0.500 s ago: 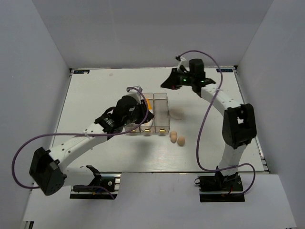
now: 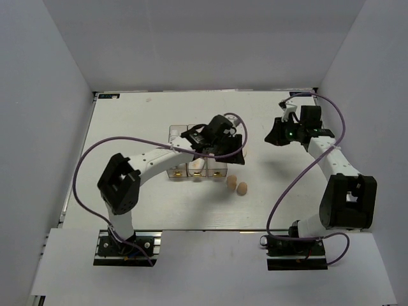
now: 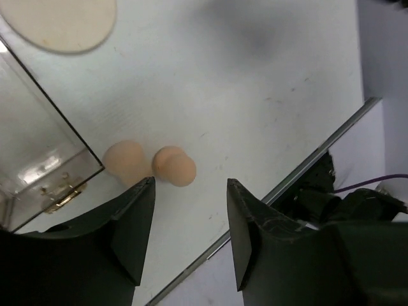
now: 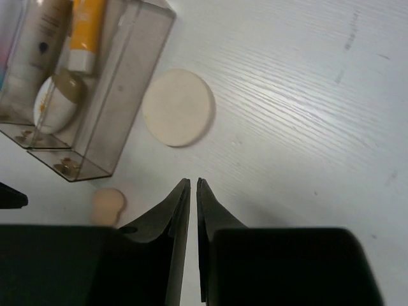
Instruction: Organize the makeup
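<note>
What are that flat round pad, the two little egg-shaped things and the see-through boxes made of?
The round pad looks like soft foam or fabric: cream, matte, no shine. The two egg-shaped sponges look like matte tan foam, probably squashy. The boxes seem hard clear plastic: glossy, see-through walls with sharp edges.

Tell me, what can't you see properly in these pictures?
Top view: the left arm covers most of the bins, so their contents are hidden.
Left wrist view: the round puff is cut off by the top edge.
Right wrist view: one sponge sits partly behind the right end effector; the orange tube runs off the top edge.
</note>
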Robot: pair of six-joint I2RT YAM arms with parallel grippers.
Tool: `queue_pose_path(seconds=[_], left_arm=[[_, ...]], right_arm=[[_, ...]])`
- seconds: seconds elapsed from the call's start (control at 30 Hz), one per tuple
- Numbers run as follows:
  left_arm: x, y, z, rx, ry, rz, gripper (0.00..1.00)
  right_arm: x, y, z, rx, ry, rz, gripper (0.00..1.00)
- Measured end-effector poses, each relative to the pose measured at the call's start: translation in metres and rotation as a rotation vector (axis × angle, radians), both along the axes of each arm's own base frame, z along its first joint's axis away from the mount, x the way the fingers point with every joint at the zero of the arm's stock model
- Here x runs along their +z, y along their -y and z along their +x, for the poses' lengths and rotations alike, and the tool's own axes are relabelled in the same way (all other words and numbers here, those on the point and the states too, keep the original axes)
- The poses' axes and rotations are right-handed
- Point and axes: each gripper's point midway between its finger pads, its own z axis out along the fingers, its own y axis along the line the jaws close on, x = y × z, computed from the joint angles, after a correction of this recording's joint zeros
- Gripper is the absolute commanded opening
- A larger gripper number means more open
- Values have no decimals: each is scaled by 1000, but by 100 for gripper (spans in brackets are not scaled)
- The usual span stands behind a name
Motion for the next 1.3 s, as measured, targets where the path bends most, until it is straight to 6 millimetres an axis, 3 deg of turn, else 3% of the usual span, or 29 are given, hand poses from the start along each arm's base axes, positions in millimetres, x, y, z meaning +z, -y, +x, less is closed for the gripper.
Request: queue_pose_path(seconds=[0.07,0.2,0.37,1.3], left_arm=[[-17,8,-9,-19,-43,59,62],[-52,3,-32,-14,-140,196,66],[-72,-6,-47,30,-208,325,66],[-118,-7,-22,253,-179,476,51]], right_arm=[[-5,15,-6,-39,-16,-9,16],[-3,39,-5,-100,-12,-13,19],[-2,53,-4,-131,-12,6,20],[-7,59,-9,-111,-47,106,21]])
